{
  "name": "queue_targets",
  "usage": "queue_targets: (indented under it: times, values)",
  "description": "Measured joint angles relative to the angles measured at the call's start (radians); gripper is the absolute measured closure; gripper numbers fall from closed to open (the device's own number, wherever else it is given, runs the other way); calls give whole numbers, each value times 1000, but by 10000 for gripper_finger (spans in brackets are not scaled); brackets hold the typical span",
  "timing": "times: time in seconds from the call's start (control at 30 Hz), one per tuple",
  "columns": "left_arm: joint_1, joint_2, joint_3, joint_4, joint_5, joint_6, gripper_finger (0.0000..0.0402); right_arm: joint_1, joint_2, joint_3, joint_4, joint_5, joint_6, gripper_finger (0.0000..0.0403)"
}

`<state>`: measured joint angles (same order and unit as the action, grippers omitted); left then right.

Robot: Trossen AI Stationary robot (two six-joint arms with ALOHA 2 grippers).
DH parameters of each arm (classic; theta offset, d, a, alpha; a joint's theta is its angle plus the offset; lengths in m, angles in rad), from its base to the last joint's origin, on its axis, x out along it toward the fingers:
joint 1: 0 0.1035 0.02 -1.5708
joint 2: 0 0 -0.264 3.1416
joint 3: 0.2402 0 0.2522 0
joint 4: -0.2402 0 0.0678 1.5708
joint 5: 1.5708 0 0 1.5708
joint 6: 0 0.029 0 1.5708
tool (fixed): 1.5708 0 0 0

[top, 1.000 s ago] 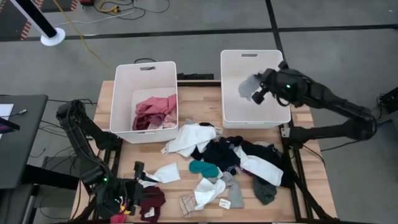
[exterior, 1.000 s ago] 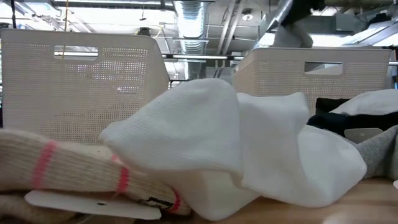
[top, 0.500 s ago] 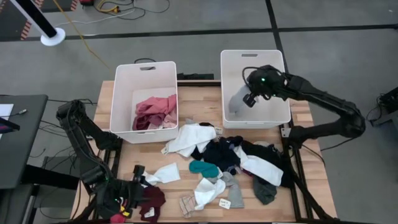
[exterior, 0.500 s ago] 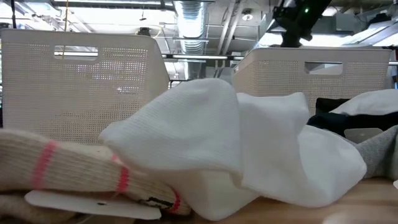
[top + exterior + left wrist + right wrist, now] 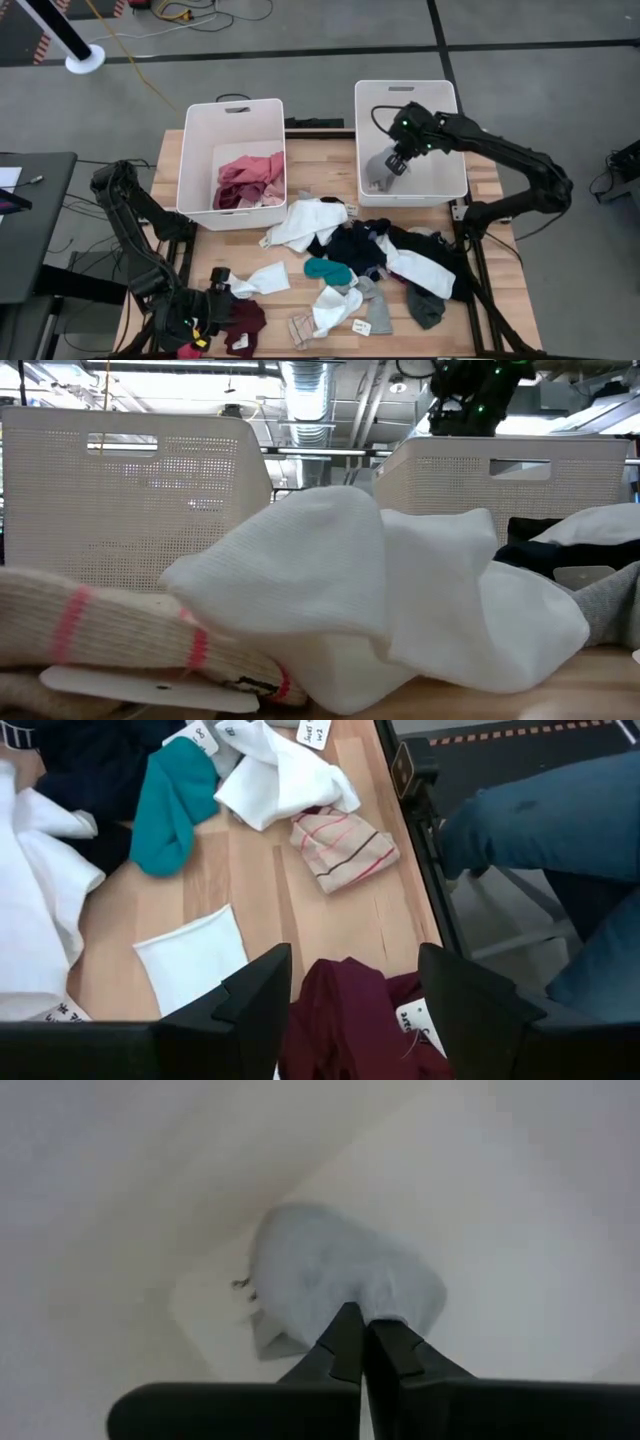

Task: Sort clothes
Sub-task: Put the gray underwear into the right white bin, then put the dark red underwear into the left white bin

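Left bin [image 5: 230,160]: pink clothes [image 5: 248,180] | right bin [image 5: 408,140]: right end effector [image 5: 395,168] gripping grey garment [image 5: 378,170]

even overhead light, soft shadows; right wrist view blurred, low view's foreground fabric soft

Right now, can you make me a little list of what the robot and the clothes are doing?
right tool: shut on soft grey garment, inside right white plastic bin
left tool: open, over maroon fabric garment at the table's near edge
left white plastic bin: holds pink clothes
wooden table: mixed pile of clothes not yet sorted
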<state>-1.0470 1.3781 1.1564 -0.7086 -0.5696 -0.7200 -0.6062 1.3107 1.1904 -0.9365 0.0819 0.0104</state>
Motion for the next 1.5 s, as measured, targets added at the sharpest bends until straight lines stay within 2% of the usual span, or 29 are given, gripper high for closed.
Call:
queue_targets:
  times: [0.17, 0.3, 0.4, 0.53, 0.7, 0.83, 0.97, 1.17, 1.5]
  values:
    - [0, 0, 0, 0, 8, -8, 188, -19, 50, 0, -59, -83, 10, 386]
    - [0, 0, 0, -3, 56, -48, 188, -29, 85, 0, -89, -114, 20, 384]
    - [0, 2, 0, -18, 92, -91, 188, -31, 85, 0, -80, -115, 20, 369]
    - [0, 33, 0, -47, 172, -154, 188, -31, 58, 0, -66, -115, 23, 323]
    - [0, 122, 0, -79, 279, -182, 188, -30, 1, 0, -56, -115, 25, 244]
    - [4, 195, 0, -86, 296, -176, 188, -13, -62, 0, -39, -115, 35, 183]
    - [11, 249, -1, -88, 296, -178, 188, 13, -133, -1, -5, -115, 54, 147]
    - [18, 294, -1, -86, 300, -182, 188, 81, -244, -1, 59, -114, 71, 140]
    - [32, 312, -1, -84, 303, -182, 190, 306, -353, -1, 123, -114, 102, 140]
